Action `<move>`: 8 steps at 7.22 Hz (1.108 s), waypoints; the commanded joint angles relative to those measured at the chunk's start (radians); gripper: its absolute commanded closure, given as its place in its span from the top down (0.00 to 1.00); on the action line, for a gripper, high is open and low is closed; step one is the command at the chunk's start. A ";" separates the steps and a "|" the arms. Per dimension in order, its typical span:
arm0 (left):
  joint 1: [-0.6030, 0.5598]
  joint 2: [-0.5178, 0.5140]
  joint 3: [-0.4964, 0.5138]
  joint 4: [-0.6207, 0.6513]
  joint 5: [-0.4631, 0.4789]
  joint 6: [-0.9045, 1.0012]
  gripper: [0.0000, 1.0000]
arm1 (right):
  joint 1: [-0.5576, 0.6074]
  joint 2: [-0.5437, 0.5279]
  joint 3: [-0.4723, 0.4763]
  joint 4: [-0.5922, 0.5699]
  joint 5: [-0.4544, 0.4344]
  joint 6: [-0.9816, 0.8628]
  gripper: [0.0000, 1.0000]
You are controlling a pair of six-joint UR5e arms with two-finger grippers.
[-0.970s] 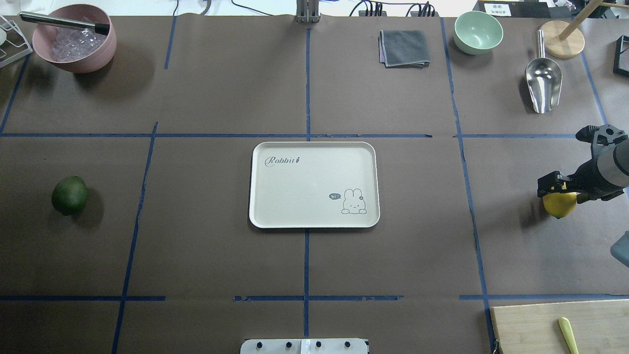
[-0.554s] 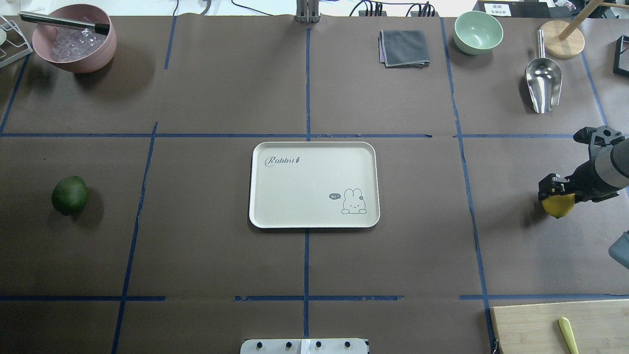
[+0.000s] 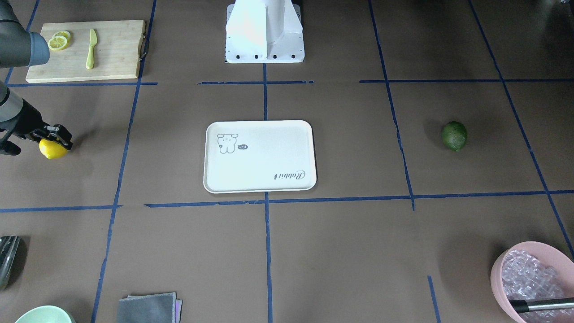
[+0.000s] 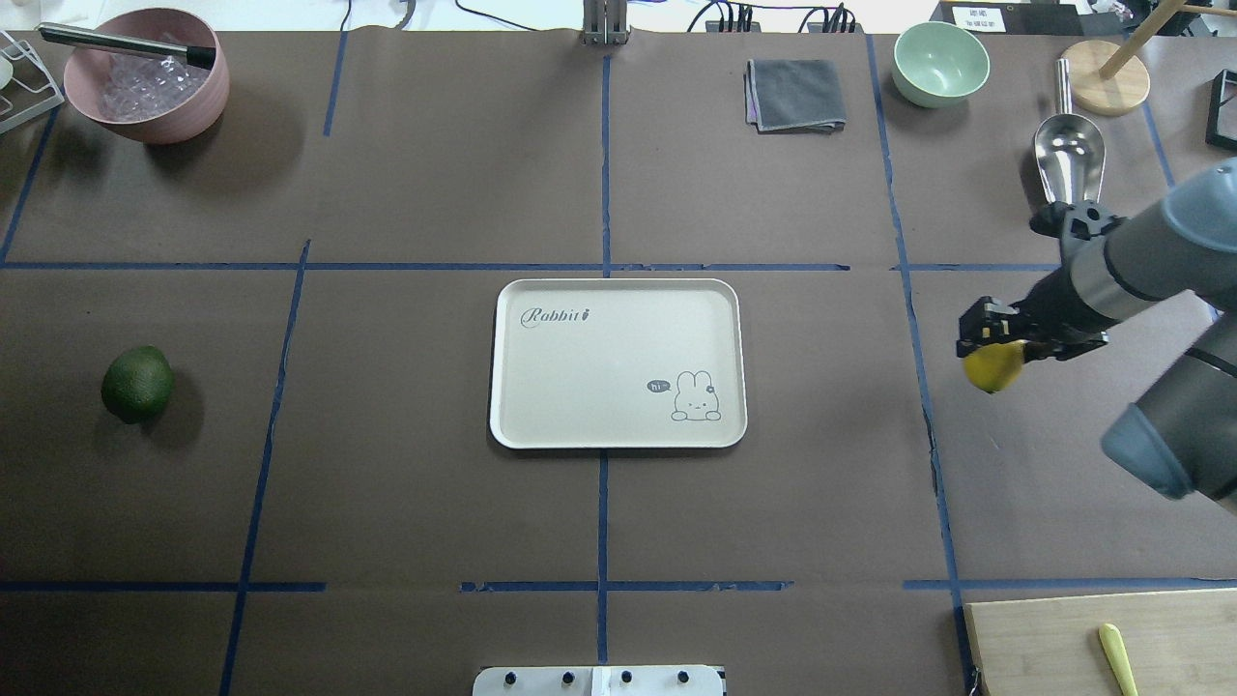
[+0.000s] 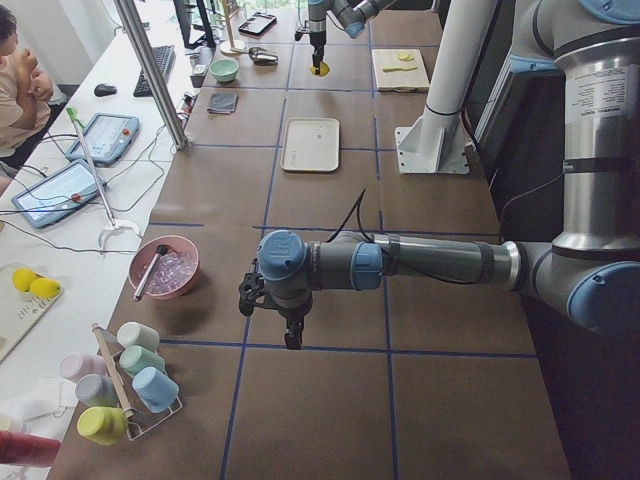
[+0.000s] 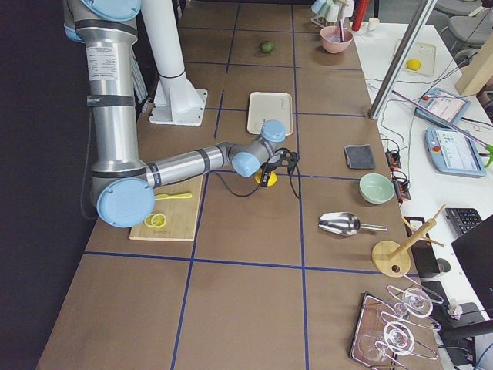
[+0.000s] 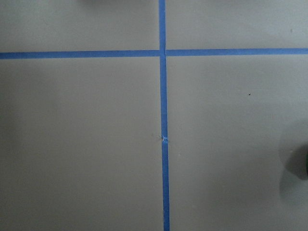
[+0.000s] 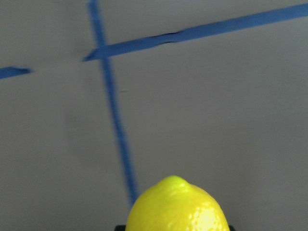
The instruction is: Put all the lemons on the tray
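Yellow lemon (image 4: 988, 370) nr scoop (image 4: 1068, 155), off tray (image 4: 599, 358)

My right arm (image 4: 1131, 259) comes in from the right edge of the overhead view, forearm angled left. My right hand (image 4: 986, 346) is clamped on the yellow lemon (image 4: 993, 369). In the left side view, my left arm (image 5: 430, 262) stretches level across the lower middle. My left hand (image 5: 290, 328) points down, and it's empty, but I can't tell if it's open or closed.
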 commanded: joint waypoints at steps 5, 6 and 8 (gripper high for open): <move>0.000 0.000 -0.009 0.001 -0.018 -0.002 1.00 | -0.243 0.495 -0.132 -0.291 -0.194 0.159 0.00; 0.000 0.001 -0.009 0.001 -0.024 -0.001 1.00 | -0.256 0.529 -0.183 -0.291 -0.195 0.202 0.00; 0.000 0.001 -0.009 0.001 -0.024 -0.001 1.00 | -0.268 0.548 -0.212 -0.291 -0.198 0.201 0.00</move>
